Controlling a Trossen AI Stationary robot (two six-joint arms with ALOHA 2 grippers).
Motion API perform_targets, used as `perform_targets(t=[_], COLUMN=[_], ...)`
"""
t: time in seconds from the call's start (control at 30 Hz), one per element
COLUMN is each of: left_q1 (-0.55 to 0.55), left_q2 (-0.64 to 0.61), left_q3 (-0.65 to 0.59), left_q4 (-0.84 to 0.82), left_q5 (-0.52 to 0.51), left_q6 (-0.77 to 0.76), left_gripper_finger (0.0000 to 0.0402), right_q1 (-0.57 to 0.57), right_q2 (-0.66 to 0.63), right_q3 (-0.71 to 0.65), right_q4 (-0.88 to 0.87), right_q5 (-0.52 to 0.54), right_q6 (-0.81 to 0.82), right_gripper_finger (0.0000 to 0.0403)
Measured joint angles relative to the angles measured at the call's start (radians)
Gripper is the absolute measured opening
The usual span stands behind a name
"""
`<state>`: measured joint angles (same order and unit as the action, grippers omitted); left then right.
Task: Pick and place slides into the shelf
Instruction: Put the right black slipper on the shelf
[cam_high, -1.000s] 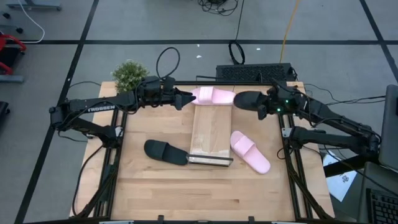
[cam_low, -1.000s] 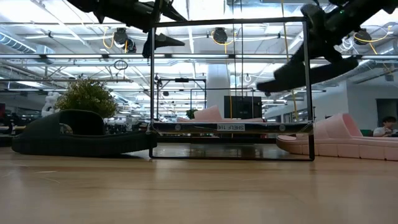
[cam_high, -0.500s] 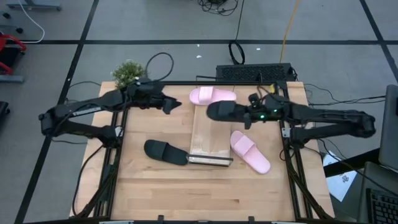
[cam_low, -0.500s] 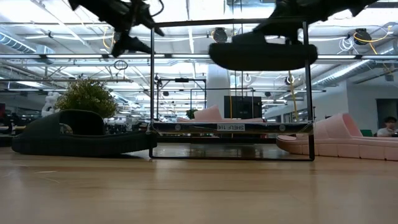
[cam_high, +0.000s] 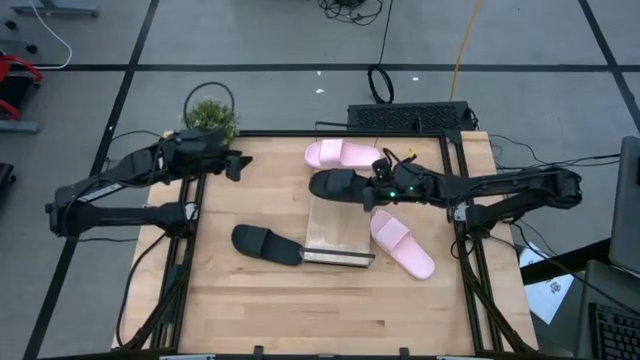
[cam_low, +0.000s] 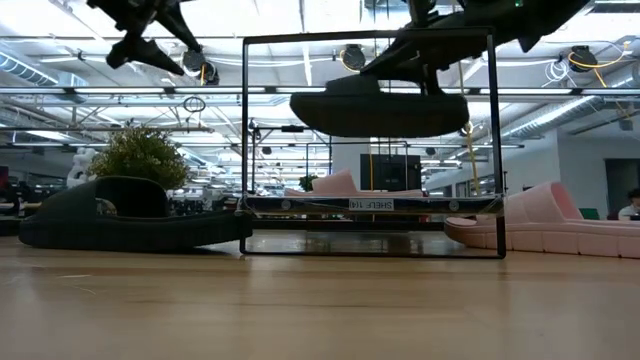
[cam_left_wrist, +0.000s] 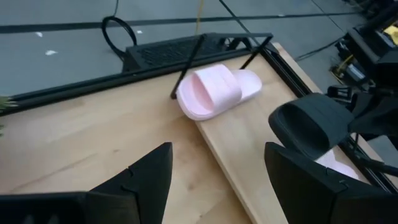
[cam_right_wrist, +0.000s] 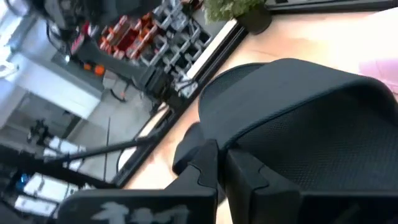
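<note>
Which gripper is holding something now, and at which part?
The right gripper holds a black slide by its strap; the left gripper holds nothing.

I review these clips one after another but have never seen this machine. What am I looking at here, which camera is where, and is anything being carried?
Two robot arms work at a wooden table. One camera looks straight down, one sits at tabletop height, and one rides on each wrist. The right claw is shut on a black slide, carrying it above the pale wooden shelf. The left claw hangs open and empty near a small plant. One pink slide lies at the shelf's far end. Another pink slide and a second black slide lie on the table beside the shelf.
</note>
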<state>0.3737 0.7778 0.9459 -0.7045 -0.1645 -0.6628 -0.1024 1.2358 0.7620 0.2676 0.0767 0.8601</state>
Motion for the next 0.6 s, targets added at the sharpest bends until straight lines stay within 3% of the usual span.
perform_targets(t=[0.6], left_q1=[0.0], left_q2=[-0.018], left_q3=[-0.001], left_q4=[-0.025], left_q5=[-0.065], left_q6=[0.032], left_gripper_finger=[0.0248], right_q1=[0.0], right_q2=[0.156], right_q3=[0.0], right_q4=[0.064], right_q5=[-0.023], right_q6=[0.063], right_gripper_finger=[0.0])
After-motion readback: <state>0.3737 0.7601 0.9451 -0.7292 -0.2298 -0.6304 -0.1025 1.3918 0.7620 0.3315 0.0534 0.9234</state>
